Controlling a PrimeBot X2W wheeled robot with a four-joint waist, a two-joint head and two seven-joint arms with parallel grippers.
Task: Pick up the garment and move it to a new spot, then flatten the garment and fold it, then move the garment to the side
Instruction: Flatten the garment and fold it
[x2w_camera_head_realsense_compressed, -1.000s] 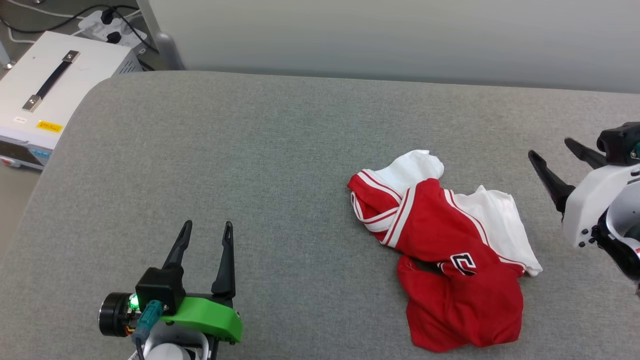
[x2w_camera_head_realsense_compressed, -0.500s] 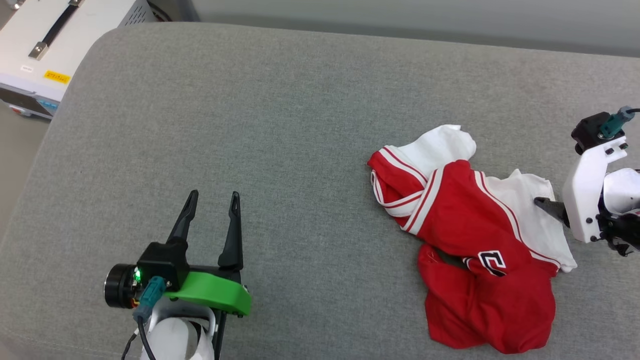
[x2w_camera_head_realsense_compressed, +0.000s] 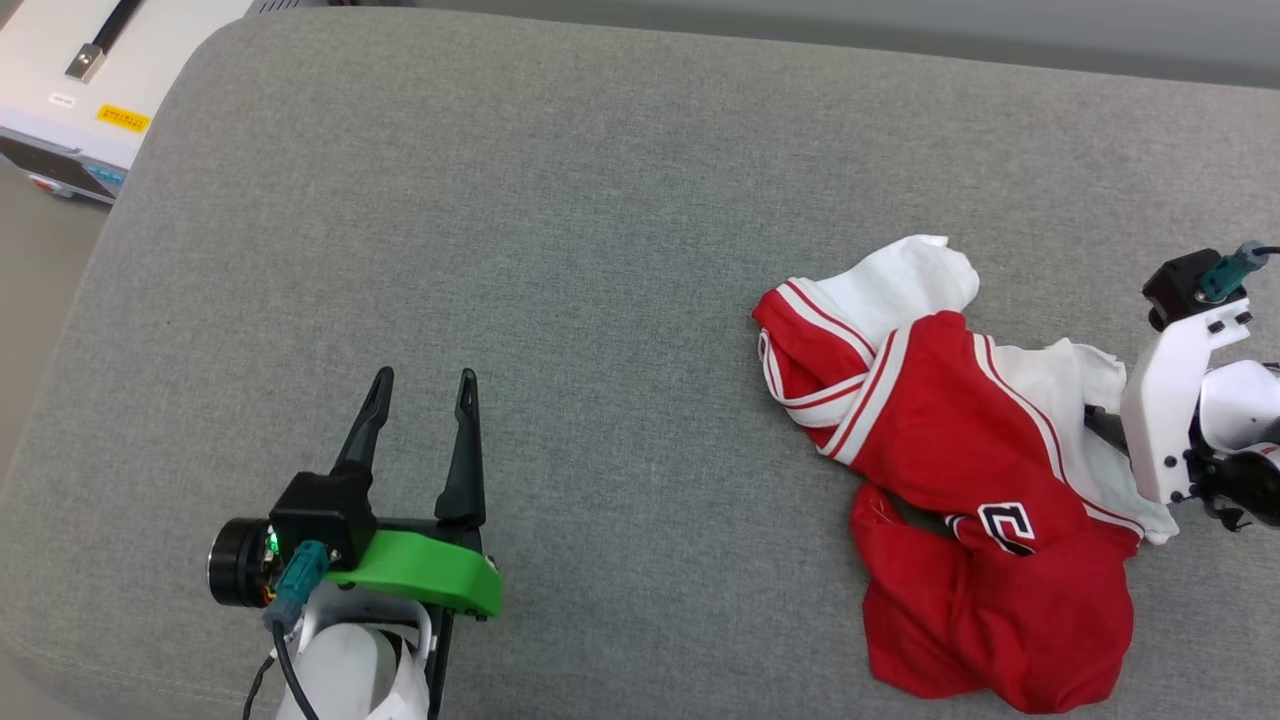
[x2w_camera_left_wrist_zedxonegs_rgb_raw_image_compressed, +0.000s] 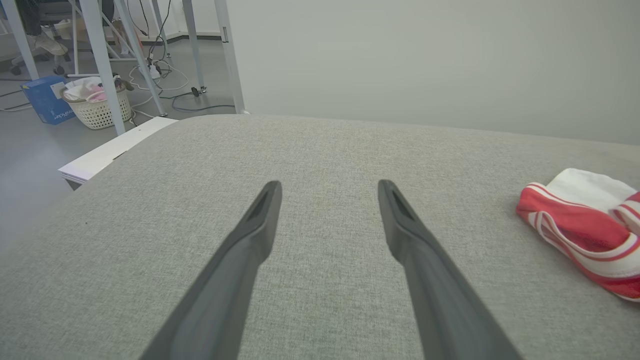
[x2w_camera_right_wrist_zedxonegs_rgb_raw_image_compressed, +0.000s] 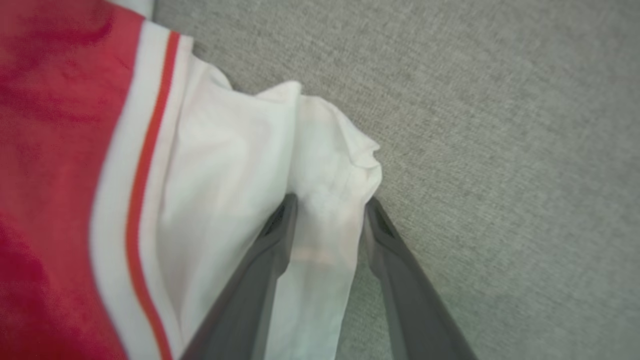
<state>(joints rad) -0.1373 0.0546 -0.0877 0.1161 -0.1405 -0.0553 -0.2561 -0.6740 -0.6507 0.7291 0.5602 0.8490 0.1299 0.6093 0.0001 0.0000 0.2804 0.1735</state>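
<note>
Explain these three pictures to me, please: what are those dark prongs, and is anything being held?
This is a two-armed robot. One picture looks down from its head; the other two look along each arm's gripper, the dark two-fingered tongs. On the grey padded surface lies a crumpled red jersey with white sleeves. The left gripper is open above the bare surface, holding nothing. The right gripper has its fingers either side of a fold of a white sleeve; whether they already pinch it is unclear.
</note>
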